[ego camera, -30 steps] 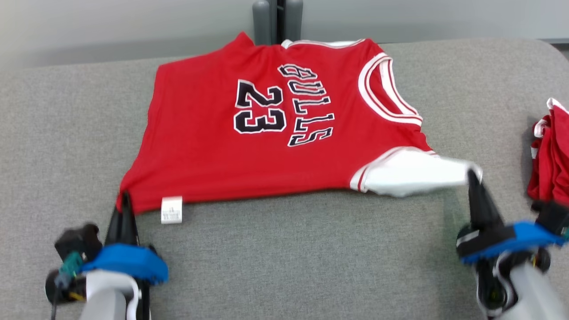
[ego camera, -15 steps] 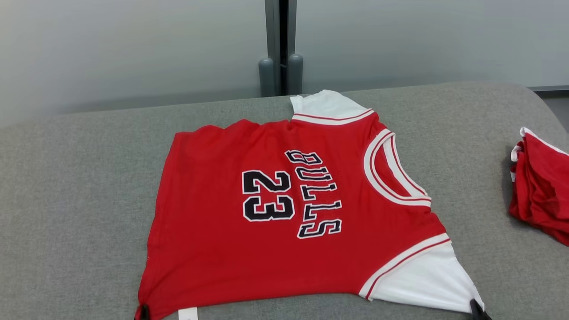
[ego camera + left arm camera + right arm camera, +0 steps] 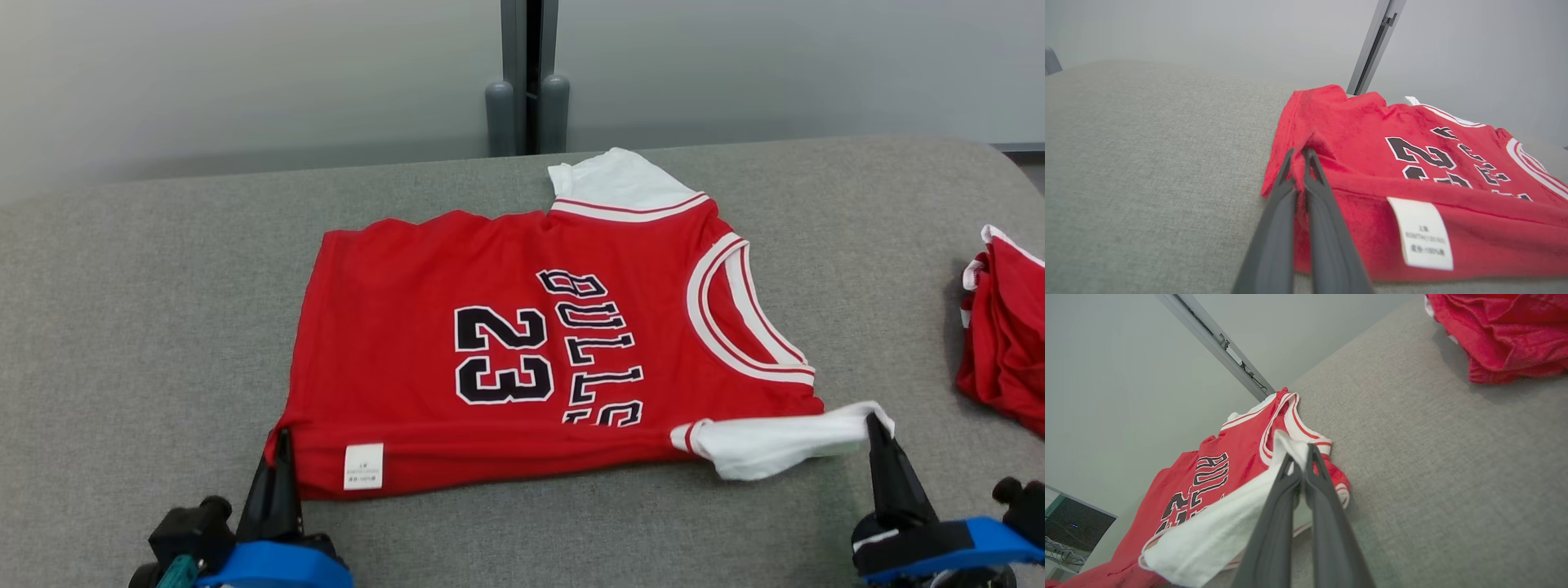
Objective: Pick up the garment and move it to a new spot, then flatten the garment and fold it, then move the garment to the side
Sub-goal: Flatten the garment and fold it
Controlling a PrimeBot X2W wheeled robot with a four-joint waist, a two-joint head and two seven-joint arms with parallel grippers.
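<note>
The garment (image 3: 522, 351) is a red jersey with white sleeves and black "BULLS 23" lettering, spread on the grey padded table (image 3: 163, 286). Its near edge is lifted and rolled over toward the back, so the white care label (image 3: 363, 466) faces up. My left gripper (image 3: 283, 437) is shut on the red hem corner (image 3: 1306, 153) at the near left. My right gripper (image 3: 873, 423) is shut on the tip of the near white sleeve (image 3: 1290, 447), which stretches leftward from the fingers. The far white sleeve (image 3: 616, 180) lies flat at the back.
A pile of other red garments (image 3: 1004, 327) sits at the table's right edge, also at the top right of the right wrist view (image 3: 1502, 330). A grey post with two round caps (image 3: 526, 106) stands behind the table against the pale wall.
The head camera tilted up, then partly back down. Both grippers have carried the near edge up and toward the far side, rolling the hem and near sleeve over the jersey.
</note>
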